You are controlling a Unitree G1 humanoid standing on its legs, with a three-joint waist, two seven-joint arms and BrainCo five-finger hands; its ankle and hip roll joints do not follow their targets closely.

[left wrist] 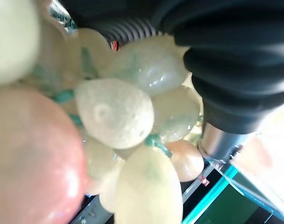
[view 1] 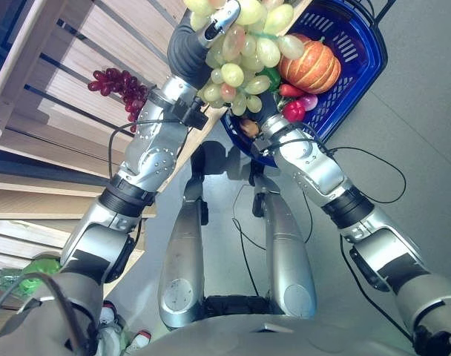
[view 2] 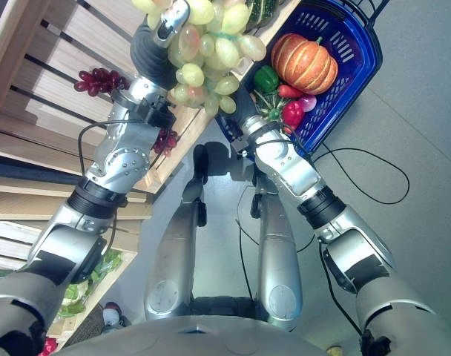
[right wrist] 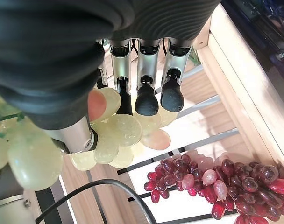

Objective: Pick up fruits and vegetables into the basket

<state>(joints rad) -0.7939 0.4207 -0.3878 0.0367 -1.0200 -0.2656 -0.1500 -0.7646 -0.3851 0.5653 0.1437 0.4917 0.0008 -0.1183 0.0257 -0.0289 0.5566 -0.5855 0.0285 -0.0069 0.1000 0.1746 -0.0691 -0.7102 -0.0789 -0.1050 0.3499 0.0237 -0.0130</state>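
Beside the blue basket [view 1: 363, 44], right hand clutching raised green grapes [view 1: 244, 52].

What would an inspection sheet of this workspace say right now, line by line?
Surface: wooden slatted shelf, red grapes lying on it.
Job's things: green grapes lifted above the shelf edge; blue basket holds a pumpkin, a red pepper and a green pepper.
Clutter: leafy greens on a lower shelf.
Hands: right hand holding the green grapes; left hand opening at the bunch.
Cables: black ones along both arms.
Surroundings: grey floor.
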